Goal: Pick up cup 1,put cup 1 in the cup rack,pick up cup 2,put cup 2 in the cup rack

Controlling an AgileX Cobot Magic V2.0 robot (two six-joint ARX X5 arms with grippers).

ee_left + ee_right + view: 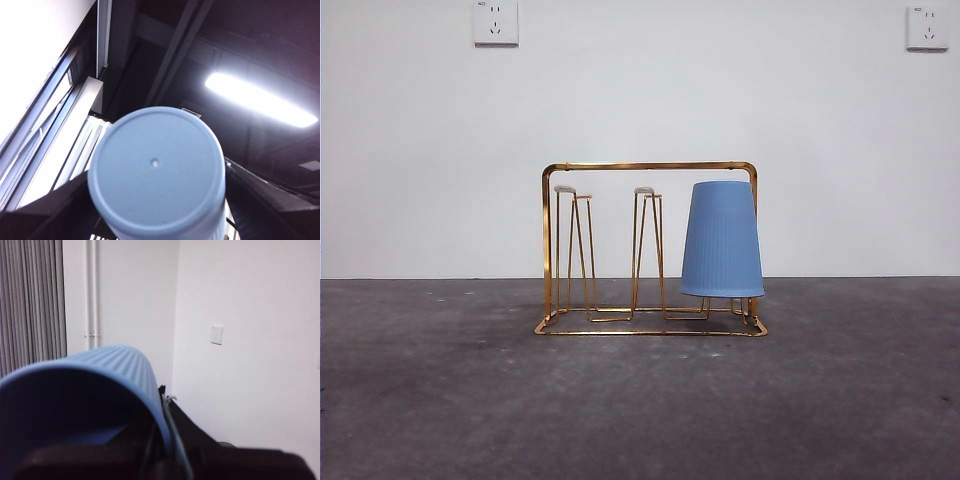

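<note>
Left gripper (pixel 157 202) clamps a pale blue smooth-based plastic cup (pixel 156 167) between its jaws, wrist tipped up toward the ceiling. It is off the front view, as is the right gripper (pixel 162 452), which seems to pinch the wall of a blue ribbed plastic cup (pixel 117 367), mouth toward its camera.

On the grey table (pixel 620 420) stands the gold wire cup rack (pixel 650 166). One upturned blue tapered cup (pixel 722 240) occupies its end peg.

Judged best: invert the held cup, centre it above a free hairpin peg (pixel 647 250), and lower it straight, clear of the frame handle.
</note>
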